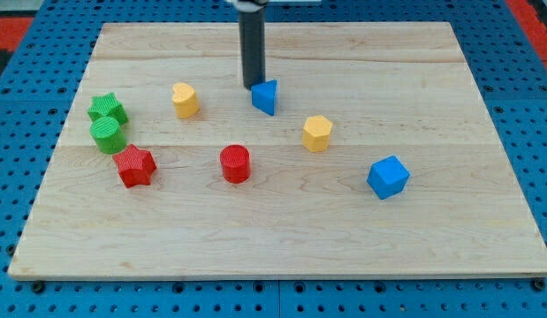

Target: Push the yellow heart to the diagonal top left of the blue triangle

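Near edge of desk (282, 256) bare wood. Then blue cube (387, 177), red cylinder (235, 163), red star (135, 166). Mid: yellow hexagon (316, 132), green cylinder (108, 135), green star (107, 109) (touching). Far: yellow heart (185, 100), plain yellow, well left of blue triangle (265, 96); clear gap between. My tip (254, 86) just beside triangle's upper left. No pincer fitted; nothing held.

A pale wooden counter (282, 247) made of joined planks with visible grain fills most of the view, its edges narrowing toward the view's top. Around it on every side lies a blue pegboard surface (538, 132) dotted with regular holes. Red patches (8, 31) show at both top corners. Light is even and soft.
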`<state>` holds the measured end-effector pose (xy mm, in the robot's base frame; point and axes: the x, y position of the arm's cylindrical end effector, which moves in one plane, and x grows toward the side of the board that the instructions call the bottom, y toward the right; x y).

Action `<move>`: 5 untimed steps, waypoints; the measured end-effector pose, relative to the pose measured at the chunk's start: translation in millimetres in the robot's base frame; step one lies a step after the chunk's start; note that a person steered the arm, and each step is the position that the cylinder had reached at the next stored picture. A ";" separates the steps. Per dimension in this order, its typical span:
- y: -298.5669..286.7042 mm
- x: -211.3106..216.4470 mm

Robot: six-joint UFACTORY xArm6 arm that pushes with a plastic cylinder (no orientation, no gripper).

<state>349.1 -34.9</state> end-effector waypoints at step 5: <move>-113.0 39.5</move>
<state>388.6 -147.9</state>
